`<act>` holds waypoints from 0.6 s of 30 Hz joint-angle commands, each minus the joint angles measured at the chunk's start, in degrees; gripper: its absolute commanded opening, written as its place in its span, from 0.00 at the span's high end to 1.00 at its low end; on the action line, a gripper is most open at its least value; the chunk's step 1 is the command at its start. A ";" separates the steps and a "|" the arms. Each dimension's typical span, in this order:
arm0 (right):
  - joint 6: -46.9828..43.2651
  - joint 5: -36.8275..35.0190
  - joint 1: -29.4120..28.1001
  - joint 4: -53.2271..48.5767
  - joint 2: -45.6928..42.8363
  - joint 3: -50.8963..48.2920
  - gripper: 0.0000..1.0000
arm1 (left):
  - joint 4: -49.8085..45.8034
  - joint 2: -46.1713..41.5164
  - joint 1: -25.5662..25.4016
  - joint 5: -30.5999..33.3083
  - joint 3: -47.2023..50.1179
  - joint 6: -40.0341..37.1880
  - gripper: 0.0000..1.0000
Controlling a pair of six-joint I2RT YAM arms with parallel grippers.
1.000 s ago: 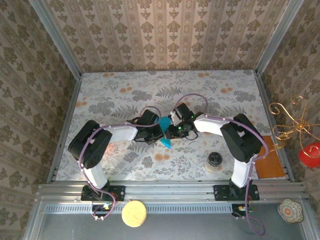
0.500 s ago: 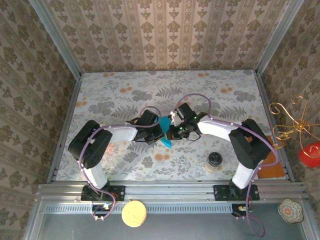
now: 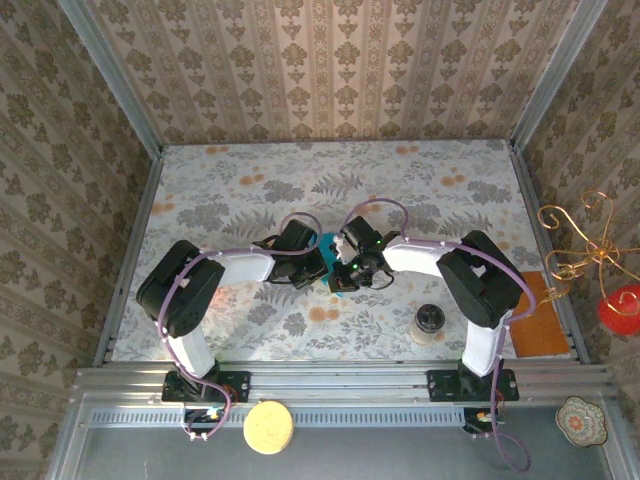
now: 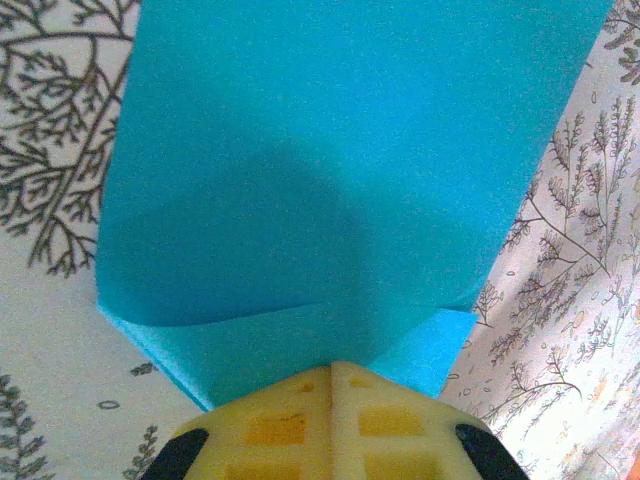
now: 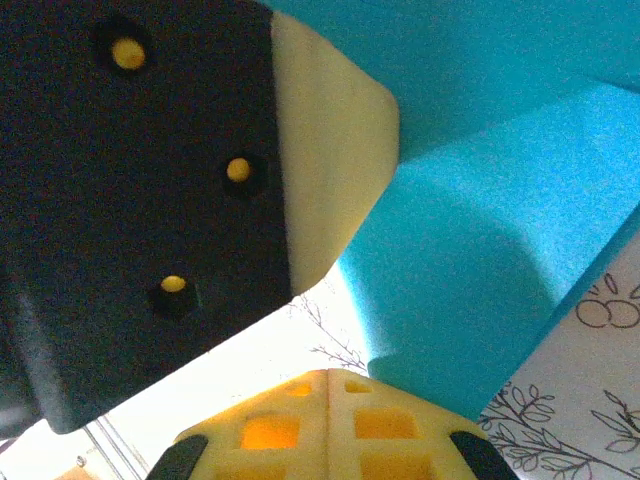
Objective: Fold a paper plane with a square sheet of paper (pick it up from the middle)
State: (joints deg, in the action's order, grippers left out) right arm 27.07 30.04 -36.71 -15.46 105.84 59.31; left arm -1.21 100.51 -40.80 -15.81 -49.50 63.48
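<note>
paper (image 3: 338, 287) at centre, jar (image 3: 430, 322) nearer, right

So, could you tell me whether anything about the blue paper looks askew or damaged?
Slightly askew: the blue paper is bowed rather than flat, and near the left gripper a lower layer pokes out past the upper layer's curved edge. I see no tear.

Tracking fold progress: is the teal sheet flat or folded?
Folded, at least partly: the teal sheet shows one layer curling over another just ahead of the left claw, which pinches it.
</note>
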 commanded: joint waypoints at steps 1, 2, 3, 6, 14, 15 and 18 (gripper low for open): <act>0.02 -1.81 -0.21 -1.02 0.85 1.60 0.96 | -5.09 2.15 0.22 1.66 2.05 0.94 0.92; 0.01 -2.04 -0.21 -1.02 1.02 1.60 0.96 | -5.20 2.23 0.19 1.66 1.99 0.94 0.92; 0.03 -2.22 -0.21 -1.07 1.17 1.60 0.95 | -5.33 2.29 0.20 1.66 1.95 0.86 0.92; 0.27 -2.36 -0.21 -0.96 1.57 1.69 0.95 | -5.38 2.41 0.24 1.58 1.95 0.85 0.92; 0.62 -1.50 -0.15 -0.80 2.06 3.04 0.93 | -5.64 2.49 0.20 1.49 1.95 0.68 0.92; 0.62 -1.48 -0.13 -0.76 1.91 3.17 0.93 | -5.64 2.45 0.19 1.42 1.95 0.68 0.92; 0.66 -1.61 -0.12 -0.56 1.64 3.51 0.94 | -5.64 2.41 0.22 1.40 1.86 0.68 0.92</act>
State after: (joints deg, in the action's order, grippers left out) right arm 27.24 28.88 -36.69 -15.42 107.35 61.49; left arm -1.23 100.51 -40.80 -15.81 -49.50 63.46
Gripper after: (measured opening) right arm 0.068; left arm 0.079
